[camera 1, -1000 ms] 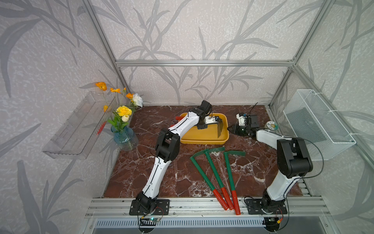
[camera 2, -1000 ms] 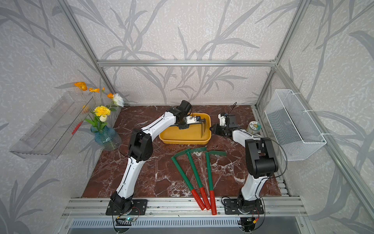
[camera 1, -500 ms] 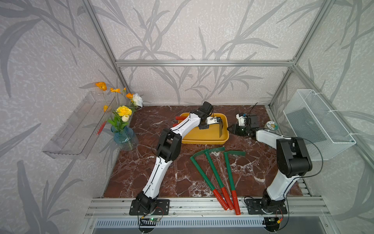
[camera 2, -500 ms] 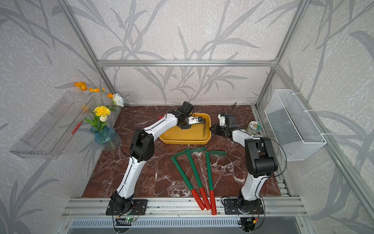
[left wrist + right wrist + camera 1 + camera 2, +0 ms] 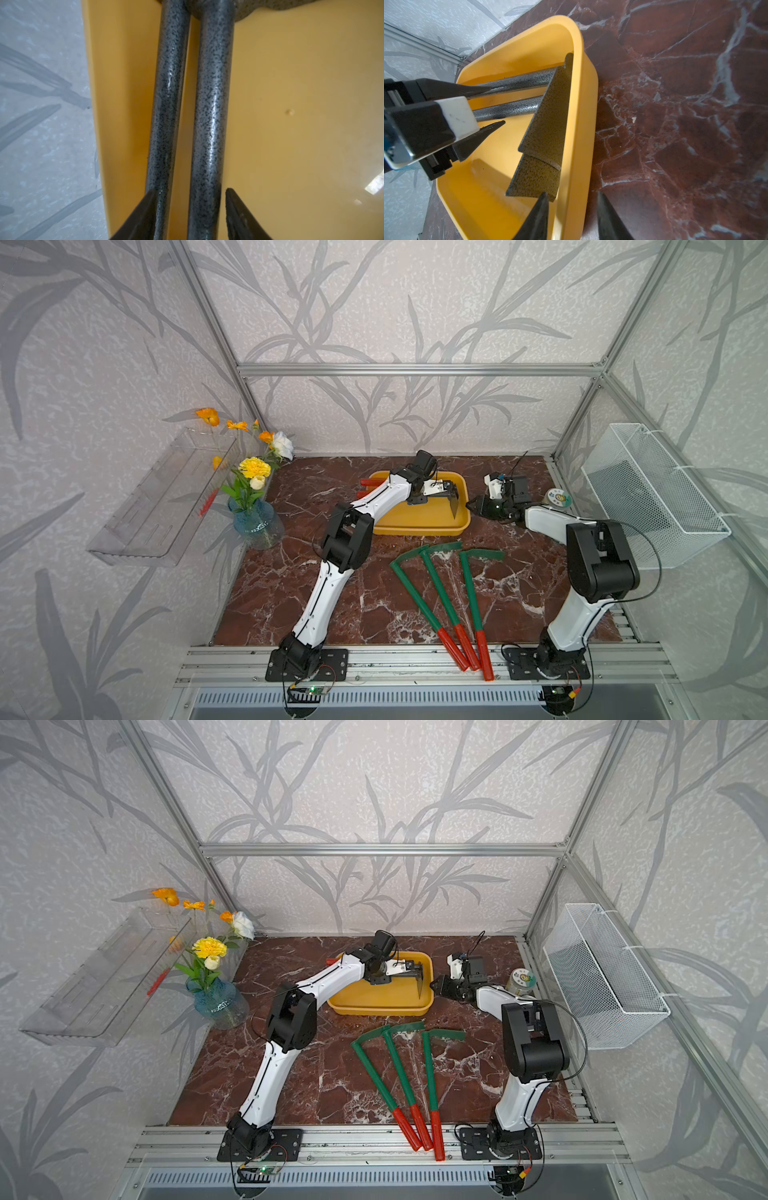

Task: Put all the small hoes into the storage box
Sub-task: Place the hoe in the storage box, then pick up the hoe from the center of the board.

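The yellow storage box (image 5: 415, 531) (image 5: 374, 1009) (image 5: 583, 104) sits at the back of the marble floor. The small hoe (image 5: 455, 506) (image 5: 209, 104) (image 5: 550, 108) lies in it, dark speckled shaft along the box, blade up against the right wall. A second like hoe (image 5: 168, 104) (image 5: 535, 176) lies beside it. Their red handles (image 5: 365, 487) stick out over the left rim. My left gripper (image 5: 452, 491) (image 5: 417, 968) (image 5: 190, 190) (image 5: 496, 106) is open, its fingers astride the nearer shaft with a gap at one side. My right gripper (image 5: 469, 506) (image 5: 434, 986) (image 5: 572, 192) is part open astride the box's right wall, one finger inside, one outside.
Three long green tools with red grips (image 5: 444, 597) lie fanned in front of the box. A blue vase of flowers (image 5: 255, 518) stands at the left. A clear trough (image 5: 162, 506) hangs on the left wall, a white mesh basket (image 5: 648, 493) on the right. A small round tin (image 5: 559, 498) stands behind my right arm.
My left gripper's jaws have opened off the hoe shaft, and the hoe has sunk slightly into the box. The right arm has not moved.
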